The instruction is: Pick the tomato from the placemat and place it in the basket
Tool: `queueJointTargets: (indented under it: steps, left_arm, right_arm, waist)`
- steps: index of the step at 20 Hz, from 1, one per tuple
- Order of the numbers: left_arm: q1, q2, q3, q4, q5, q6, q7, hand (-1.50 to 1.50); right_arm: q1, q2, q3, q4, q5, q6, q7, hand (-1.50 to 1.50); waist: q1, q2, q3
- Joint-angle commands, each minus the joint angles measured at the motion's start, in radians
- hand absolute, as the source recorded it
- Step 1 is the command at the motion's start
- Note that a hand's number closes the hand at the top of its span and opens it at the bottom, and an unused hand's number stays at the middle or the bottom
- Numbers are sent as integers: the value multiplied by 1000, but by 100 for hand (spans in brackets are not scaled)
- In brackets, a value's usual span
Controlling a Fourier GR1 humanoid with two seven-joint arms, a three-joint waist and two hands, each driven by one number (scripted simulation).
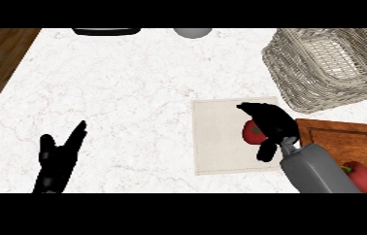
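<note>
A red tomato (252,132) sits on the right part of a pale square placemat (219,137). My right hand (272,122) lies over it from the right, fingers curled past its top and thumb below, so only the tomato's left side shows. I cannot tell whether it is lifted off the mat. A woven wicker basket (301,83) stands at the back right, beyond the placemat. At the lower left my left hand (57,156) rests open on the counter, fingers pointing up.
A wooden cutting board (329,132) lies right of the placemat, with another red item (356,173) near its front. At the counter's far edge sit a dark dish (106,31) and a grey round object (192,32). Wood floor (14,49) shows far left.
</note>
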Motion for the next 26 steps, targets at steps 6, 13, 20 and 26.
queueJointTargets:
  steps: [6, 13, 20, 26]
  left_arm:
    - [24, -23, -9, 19, -11, -18, 25, 0]
    - [48, -33, 2, -5, -7, -41, 41, 0]
    - [48, -43, 20, -2, -24, -20, 43, 0]
    - [71, -38, 35, 45, -14, -55, -27, 0]
  right_arm:
    - [-25, 25, 63, 46, 151, -85, -86, 150]
    - [-9, 54, 45, 93, 228, -152, -138, 150]
    - [273, -22, 117, -302, 263, -126, -86, 150]
    - [301, 70, -64, -420, 47, -224, -124, 150]
  waist:
    - [2, 8, -12]
    - [0, 7, -12]
    - [-21, 1, -13]
    - [-22, 4, -12]
